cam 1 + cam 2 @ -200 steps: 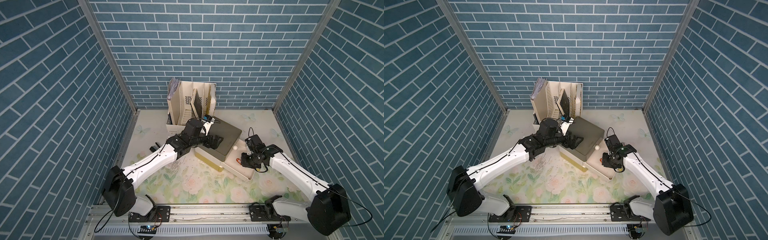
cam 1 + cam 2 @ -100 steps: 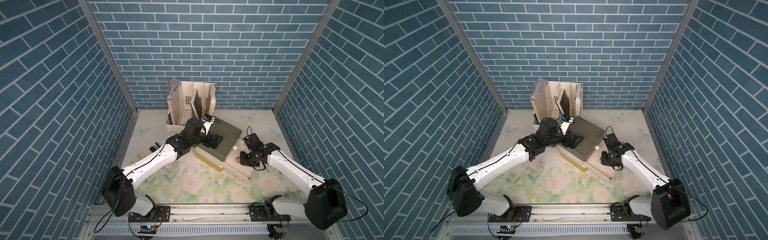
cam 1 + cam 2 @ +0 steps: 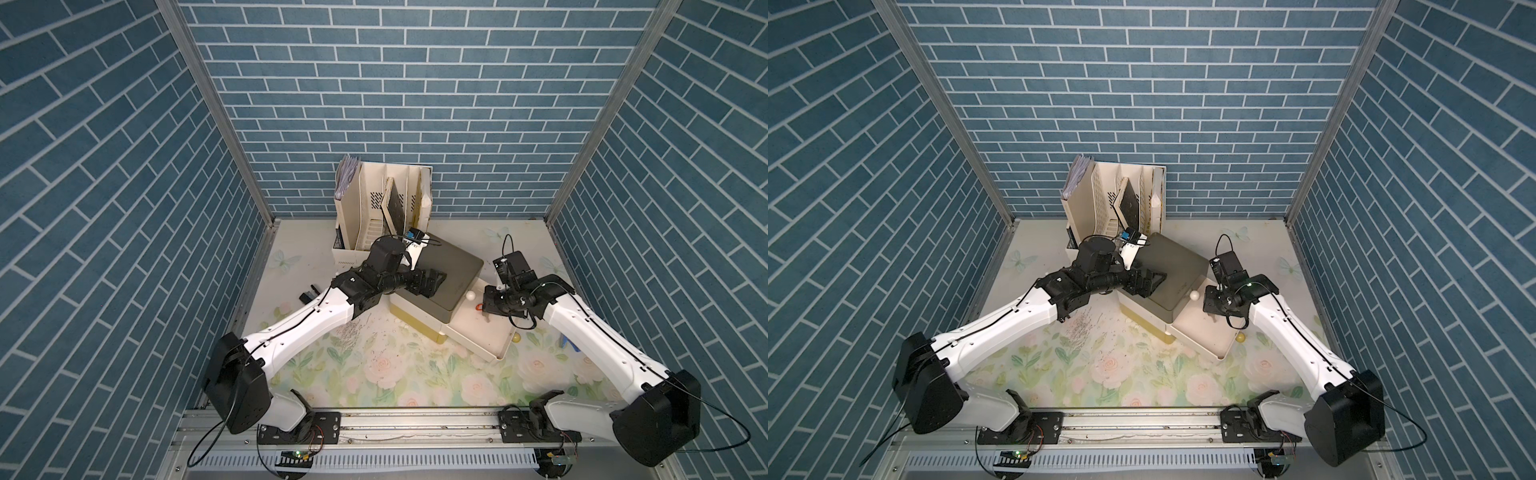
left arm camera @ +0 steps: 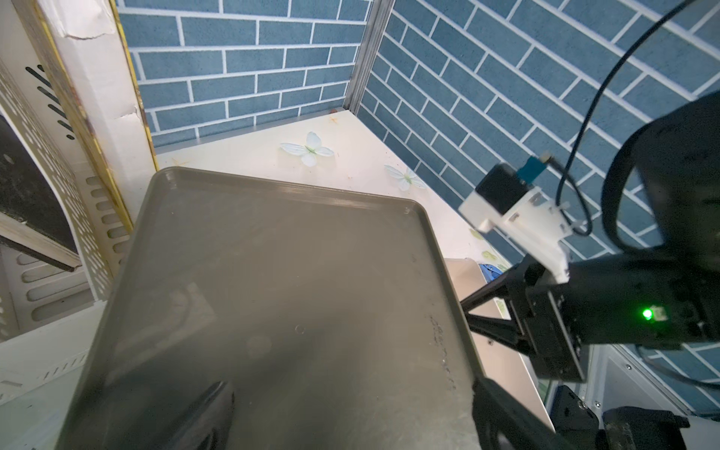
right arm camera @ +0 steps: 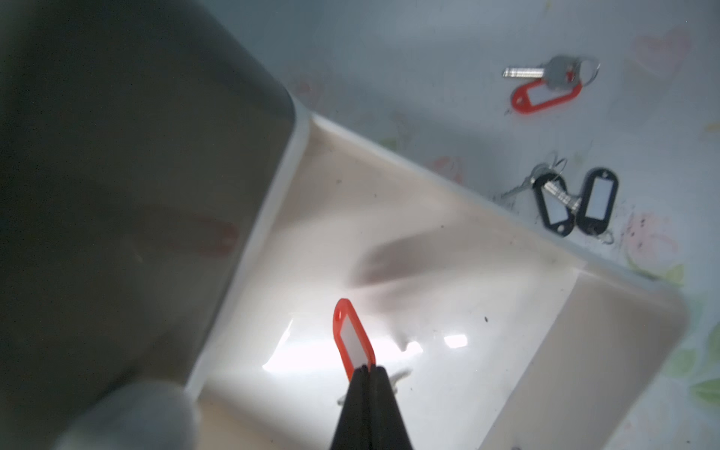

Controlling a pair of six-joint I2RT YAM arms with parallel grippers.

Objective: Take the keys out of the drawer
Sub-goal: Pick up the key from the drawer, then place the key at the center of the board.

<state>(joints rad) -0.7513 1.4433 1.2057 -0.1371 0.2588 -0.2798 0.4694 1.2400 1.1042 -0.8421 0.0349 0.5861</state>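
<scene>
Top views bright and sharp, right wrist view blurred, white glare on the drawer [image 5: 448,296] floor

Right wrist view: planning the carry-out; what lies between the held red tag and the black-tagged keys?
The drawer's side wall, seen in the right wrist view.

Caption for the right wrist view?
Right gripper shut on red key tag over open drawer; red-tagged key and two black-tagged keys lie outside.

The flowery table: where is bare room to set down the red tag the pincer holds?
Bare: the tabletop in front of the drawer, between left arm and right arm, and the back corner beyond the grey cabinet. Crowded: outside the drawer's rim, where a red-tagged key and black-tagged keys lie.
</scene>
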